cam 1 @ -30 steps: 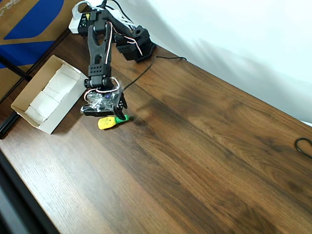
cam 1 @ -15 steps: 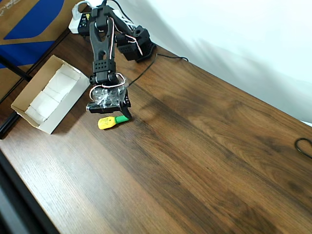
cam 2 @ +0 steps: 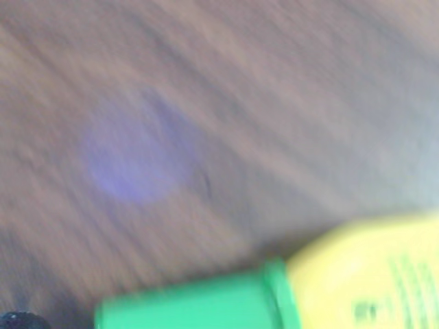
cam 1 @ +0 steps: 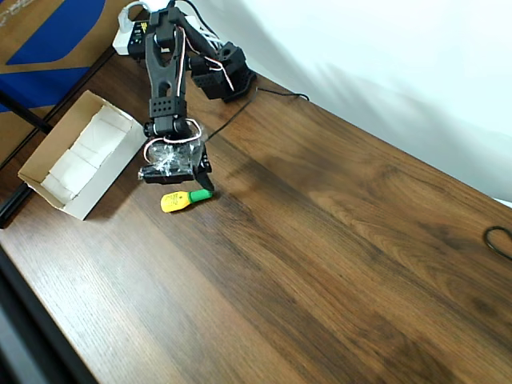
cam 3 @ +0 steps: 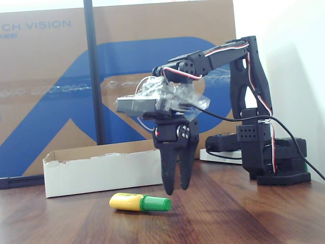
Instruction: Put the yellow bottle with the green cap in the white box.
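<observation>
A dark wooden table [cam 1: 336, 240] is seen from above, with a black robot arm [cam 1: 164, 72] mounted near the upper left of the frame. The arm reaches down toward the table, and its gripper [cam 1: 204, 182] hangs just above a yellow bottle with a green cap [cam 1: 182, 200], which lies on its side on the wood left of centre. In the overhead view the cap points to the right and the yellow body to the left. The bottle is not held — it rests free on the table.

In the fixed view, taken low from the table's edge, the gripper [cam 3: 174, 190] is seen pointing straight down, its two black fingers [cam 3: 167, 170] drawn nearly together with only a thin gap between them and nothing between them. The fingertips hang just behind and above the bottle's [cam 3: 139, 202] green cap, near the lower centre of the frame.

The white box [cam 1: 36, 172] sits at the left edge of the overhead view, open-topped, with white padding pieces inside. In the fixed view it [cam 3: 101, 175] stands to the left of the gripper, behind the bottle and apart from it. A large brown-and-blue carton [cam 3: 61, 76] fills the background there.

The wrist view is blurred; the bottle [cam 2: 370, 274] is seen along the bottom edge, green cap left, yellow body right, on the wood grain.
</observation>
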